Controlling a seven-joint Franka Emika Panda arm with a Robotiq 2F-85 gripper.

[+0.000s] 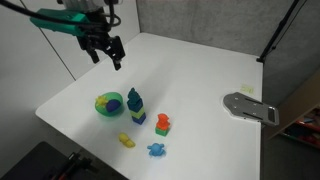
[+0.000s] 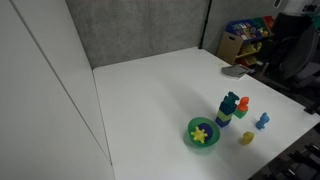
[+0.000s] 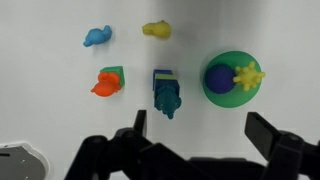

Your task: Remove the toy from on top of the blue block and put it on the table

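Note:
The teal-green toy [image 1: 134, 99] with a pointed top stands on the dark blue block [image 1: 137, 116] near the front of the white table [image 1: 190, 70]. Both show in the other exterior view, toy [image 2: 230, 102] on block [image 2: 225, 117], and in the wrist view, toy [image 3: 167, 98] and block [image 3: 162, 76]. My gripper [image 1: 110, 56] hangs open and empty high above the table, well behind and to the side of the stack. In the wrist view its fingers [image 3: 200, 135] frame bare table below the toy.
A green bowl [image 1: 109, 105] holding a dark blue ball and a yellow star-shaped piece sits beside the stack. An orange-red toy [image 1: 163, 124], a yellow piece [image 1: 126, 140] and a flat light-blue toy [image 1: 157, 150] lie nearby. A grey metal part [image 1: 249, 106] lies at the table's edge.

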